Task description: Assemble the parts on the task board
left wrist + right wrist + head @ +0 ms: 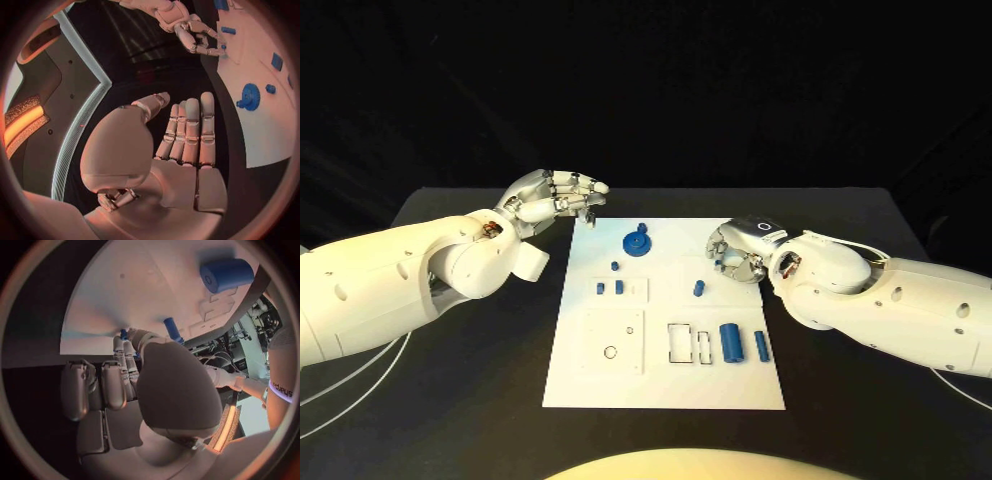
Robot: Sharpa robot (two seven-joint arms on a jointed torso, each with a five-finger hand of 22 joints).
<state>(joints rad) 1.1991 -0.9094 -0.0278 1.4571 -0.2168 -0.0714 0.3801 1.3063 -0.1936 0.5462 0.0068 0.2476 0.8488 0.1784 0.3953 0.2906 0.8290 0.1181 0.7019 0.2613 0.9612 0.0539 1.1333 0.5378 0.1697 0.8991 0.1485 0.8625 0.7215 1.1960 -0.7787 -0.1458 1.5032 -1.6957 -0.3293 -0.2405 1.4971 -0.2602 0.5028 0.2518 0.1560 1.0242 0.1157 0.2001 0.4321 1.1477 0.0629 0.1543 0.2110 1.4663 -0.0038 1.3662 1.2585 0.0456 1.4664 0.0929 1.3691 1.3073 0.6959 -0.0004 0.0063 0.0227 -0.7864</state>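
Note:
The white task board (668, 380) lies in the middle of the black table. On it are a blue gear (636, 243), several small blue pegs (609, 288) and two blue cylinders (731, 341). My left hand (560, 195) hovers off the board's far left corner; its fingers (187, 135) are stretched out side by side and its palm is bare. My right hand (733, 255) sits at the board's right edge, with its thumb drawn in to its fingers and a small blue part (124, 334) at the fingertips. A blue peg (172, 330) stands just beyond the thumb.
Outlined slots (679, 343) and a round hole (612, 352) mark the board's near half. Black tabletop (473, 380) runs on both sides of the board. A white cable (358, 385) trails under my left arm.

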